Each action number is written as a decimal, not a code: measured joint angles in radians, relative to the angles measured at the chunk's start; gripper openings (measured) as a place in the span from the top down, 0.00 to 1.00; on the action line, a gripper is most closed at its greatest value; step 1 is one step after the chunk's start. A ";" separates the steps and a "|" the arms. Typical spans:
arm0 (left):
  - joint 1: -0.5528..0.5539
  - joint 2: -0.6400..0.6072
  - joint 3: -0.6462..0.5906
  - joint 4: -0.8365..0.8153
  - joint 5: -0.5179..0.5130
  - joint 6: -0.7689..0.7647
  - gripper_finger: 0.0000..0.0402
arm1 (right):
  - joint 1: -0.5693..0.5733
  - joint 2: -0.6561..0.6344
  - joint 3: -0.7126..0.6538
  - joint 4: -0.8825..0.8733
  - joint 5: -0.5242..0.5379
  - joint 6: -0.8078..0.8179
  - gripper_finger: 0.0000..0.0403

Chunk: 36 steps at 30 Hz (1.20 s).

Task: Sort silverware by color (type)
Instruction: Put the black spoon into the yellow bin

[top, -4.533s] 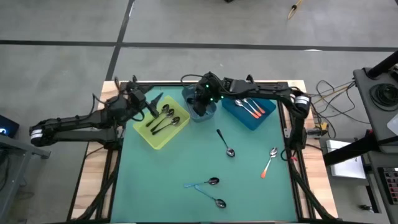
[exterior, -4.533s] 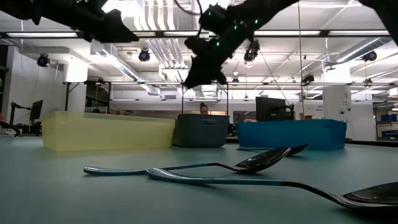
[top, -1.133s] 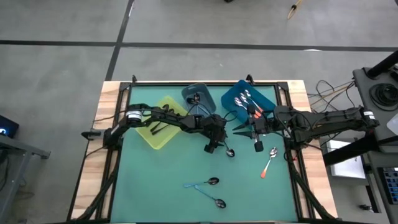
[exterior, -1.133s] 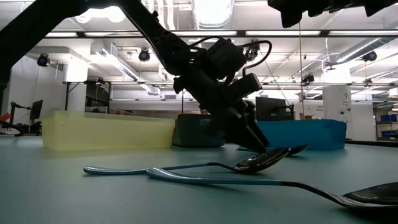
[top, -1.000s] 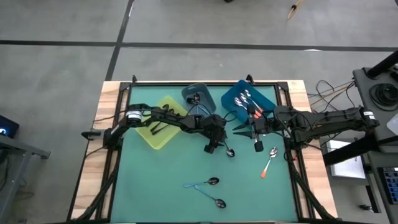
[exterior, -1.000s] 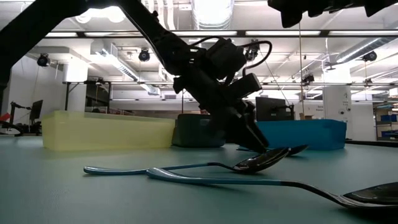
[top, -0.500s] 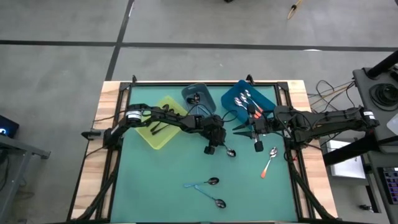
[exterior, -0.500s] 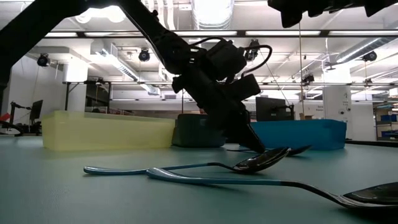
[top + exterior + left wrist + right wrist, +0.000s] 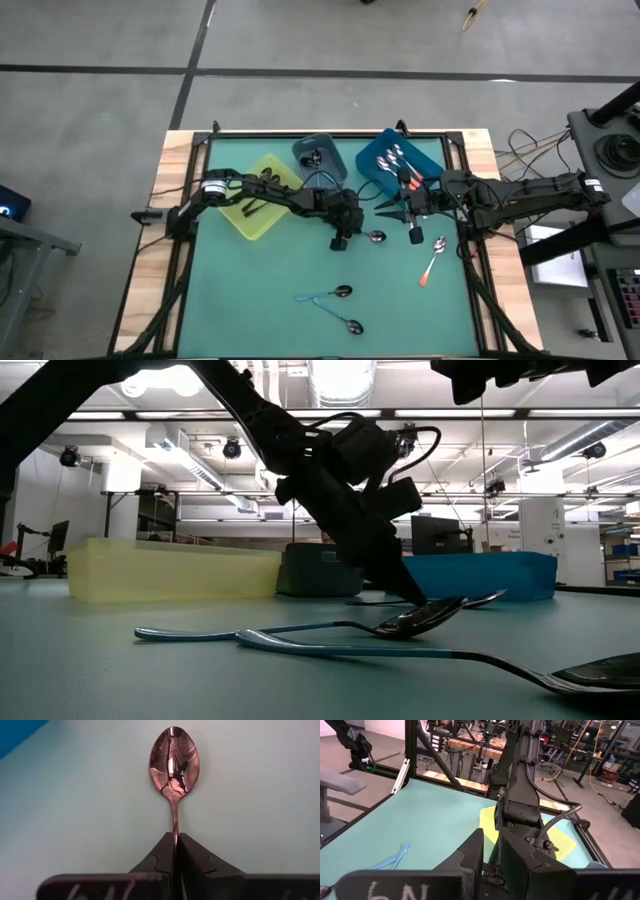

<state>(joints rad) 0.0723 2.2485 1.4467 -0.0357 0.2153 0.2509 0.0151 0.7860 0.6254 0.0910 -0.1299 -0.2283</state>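
Observation:
A black-handled spoon (image 9: 372, 238) lies mid-table, and my left gripper (image 9: 352, 239) is shut on it, reaching in from the table's left. Its shiny bowl (image 9: 173, 762) points toward the right edge. My right gripper (image 9: 398, 222) hovers just right of it, near the blue bin (image 9: 428, 160), with a narrow gap between its fingers and nothing in them. Two light-blue spoons (image 9: 335, 308) lie toward the near edge. An orange-red spoon (image 9: 433, 260) lies at the right. More spoons rest in the bins. My left gripper pinches the spoon's thin neck (image 9: 175, 827) just behind the bowl, between its two fingers. The fingers (image 9: 400, 582) slant down from above and from the table's left. The bowl (image 9: 487, 599) sticks out level beyond them, at table height; whether it is clear of the table I cannot tell.
A yellow bin (image 9: 262, 205), a grey-blue bin (image 9: 305, 150) and the blue bin stand along the far edge. My right arm (image 9: 520, 192) stretches in from the right edge. The green mat (image 9: 250, 290) lies bare at the near left.
My left gripper has shut on the black spoon near its bowl. The spoon has turned about on the table: its bowl has swung toward the right edge and a little toward the far edge.

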 joint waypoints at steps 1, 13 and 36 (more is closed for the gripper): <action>0.000 -0.001 0.000 0.000 0.000 -0.005 0.99 | 0.000 0.000 0.000 0.000 0.000 0.000 0.87; -0.002 -0.090 -0.007 -0.107 -0.031 -0.036 1.00 | 0.000 -0.014 0.001 0.004 -0.010 0.000 0.87; 0.004 -0.438 -0.170 -0.300 -0.315 -0.120 1.00 | 0.000 -0.024 -0.004 0.057 -0.088 0.018 0.87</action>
<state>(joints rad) 0.0763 1.8107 1.2771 -0.3353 -0.0999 0.1309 0.0154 0.7620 0.6209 0.1483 -0.2182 -0.2100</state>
